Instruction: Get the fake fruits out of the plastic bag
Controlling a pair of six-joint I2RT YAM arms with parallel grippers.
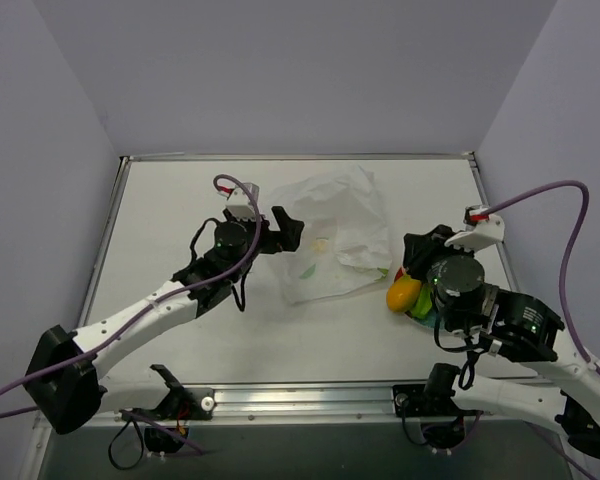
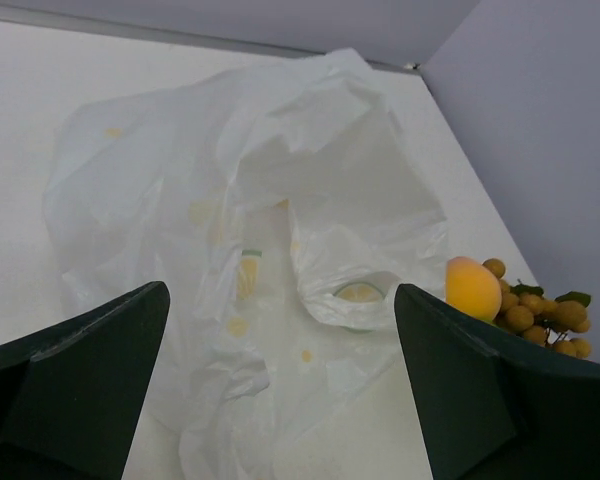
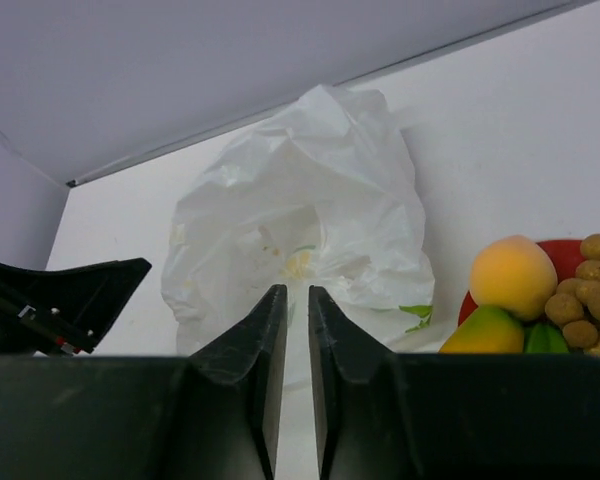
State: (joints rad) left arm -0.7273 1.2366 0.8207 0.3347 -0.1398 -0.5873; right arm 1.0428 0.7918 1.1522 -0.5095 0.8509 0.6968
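Closest to the lens, the right gripper (image 3: 297,295) has its fingers pinched almost together, with just a slit between them and nothing caught in it (so clenched on air, as far as I can see). It sits at the near right, pointing at the plastic bag (image 1: 335,235), which lies crumpled mid-table toward the far side. On the bag's left, the left gripper (image 2: 280,288) is spread wide and holds nothing, so nobody has hold of the bag. The fake fruits (image 3: 513,275) are piled on the plate (image 3: 565,250) at the near right, just beside the bag's right corner: a peachy one, a mango-ish one, a green one and the grape bunch (image 3: 590,295). Worry one: yellowish blobs show on the plastic, and I can't tell if they're print or a fruit left inside, so calling it done could be premature. Worry two: any tug on that loose, slippery bag could drag its corner over the plate and roll fruit off. The right wrist also hangs right by the pile, so a careless swing could knock it.
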